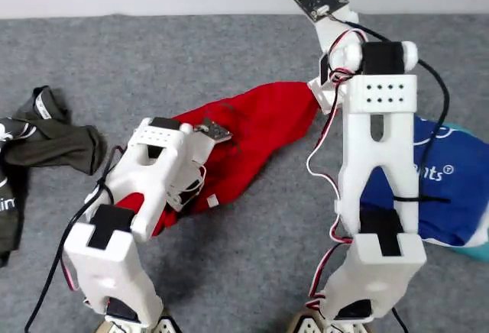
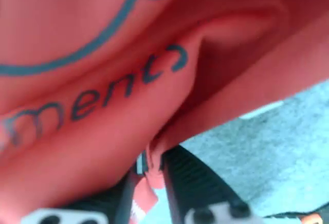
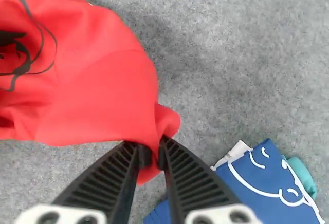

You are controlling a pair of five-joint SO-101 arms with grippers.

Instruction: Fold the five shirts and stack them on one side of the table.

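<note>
The flat grey carpet-like table (image 1: 229, 50) runs across the whole high view. The two white arms stand side by side at its near edge.

The right arm (image 1: 378, 142) stretches far out over the table, its wrist bent down at the far right corner of the red cloth. The left arm (image 1: 145, 188) is folded shorter and leans in over the near left part of the same cloth.

The crumpled red cotton shirt (image 1: 252, 130) lies in the middle of the table, drawn out slantwise between the two arms. It has dark printed lines and letters on it.

The right gripper (image 3: 150, 152) is nearly closed, with a small fold of the red shirt's edge pinched between its black ribbed fingers (image 3: 185, 175). The left gripper (image 2: 152, 157) is likewise clamped narrow on a bunch of red fabric.

A blue shirt with white print (image 1: 454, 180) lies at the right, partly under the right arm. A strip of teal cloth (image 1: 474, 250) shows at its near edge. A dark olive shirt (image 1: 53, 138) is heaped at the left edge.

That makes one red, one blue and one dark shirt, plus the teal piece.
</note>
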